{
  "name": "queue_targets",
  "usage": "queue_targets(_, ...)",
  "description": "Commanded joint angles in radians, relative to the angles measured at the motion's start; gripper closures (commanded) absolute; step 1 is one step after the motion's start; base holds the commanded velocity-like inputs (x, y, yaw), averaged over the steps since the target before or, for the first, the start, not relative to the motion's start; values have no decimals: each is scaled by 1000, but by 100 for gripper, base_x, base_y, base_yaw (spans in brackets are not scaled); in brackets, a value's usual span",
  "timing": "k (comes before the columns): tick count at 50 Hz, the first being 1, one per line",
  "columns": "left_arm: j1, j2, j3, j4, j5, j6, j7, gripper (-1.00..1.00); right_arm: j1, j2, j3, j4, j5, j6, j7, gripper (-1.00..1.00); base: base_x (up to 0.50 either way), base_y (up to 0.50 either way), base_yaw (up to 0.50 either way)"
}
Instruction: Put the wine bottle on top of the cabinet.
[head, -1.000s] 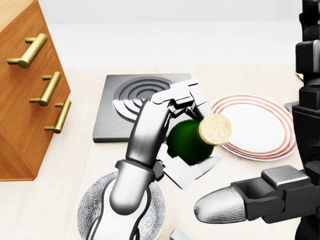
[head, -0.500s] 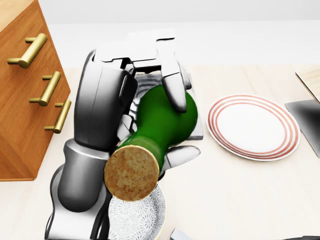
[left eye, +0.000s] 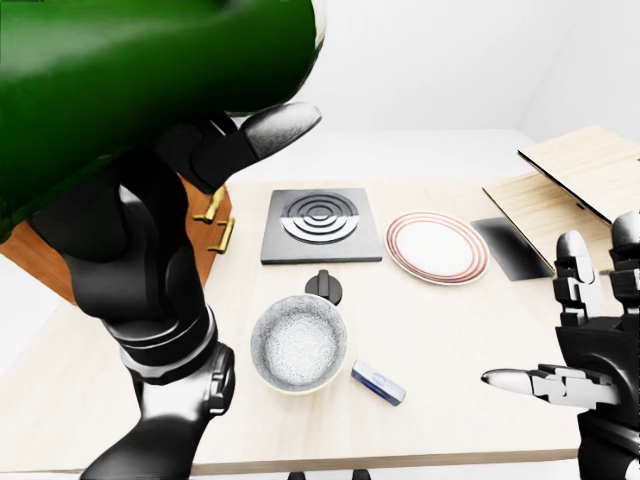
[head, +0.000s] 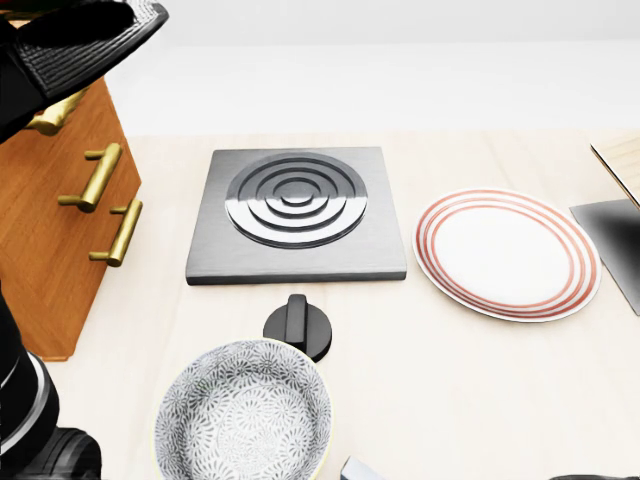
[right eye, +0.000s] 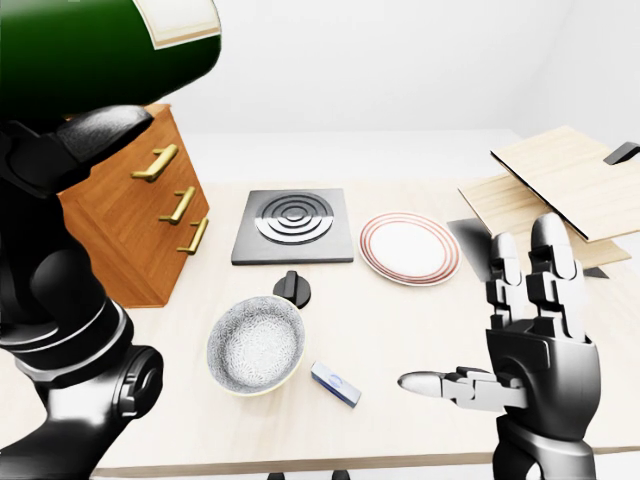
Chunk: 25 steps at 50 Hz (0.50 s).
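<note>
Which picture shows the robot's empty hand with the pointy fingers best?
The right-eye view: the whole right hand shows, fingers spread open and holding nothing. The left-eye view cuts it off at the picture's right edge. The head view shows only a dark sliver at its bottom right corner.

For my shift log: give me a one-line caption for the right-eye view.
Left robot hand holds the green wine bottle high beside the wooden cabinet; right robot hand open over the table.

The green glass wine bottle (left eye: 150, 90) is raised close to the cameras, filling the top left of the left-eye view, tilted. The wooden cabinet (right eye: 140, 220), with brass drawer handles, stands on the counter (right eye: 420, 330) at its left.
</note>
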Motion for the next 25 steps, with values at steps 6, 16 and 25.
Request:
queue_targets(6, -360, 371, 136, 489, -184, 0, 96, 98, 7, 20, 23, 68, -33, 0, 13, -100, 0, 0, 0)
queue_targets(16, -680, 588, 113, 1065, -168, 0, 29, 98, 8, 11, 31, 108, -33, 0, 9, -100, 0, 0, 0)
queue_targets(25, -821, 716, 97, 1422, -71, 0, -27, 97, 6, 8, 34, 112, -33, 0, 4, -100, 0, 0, 0)
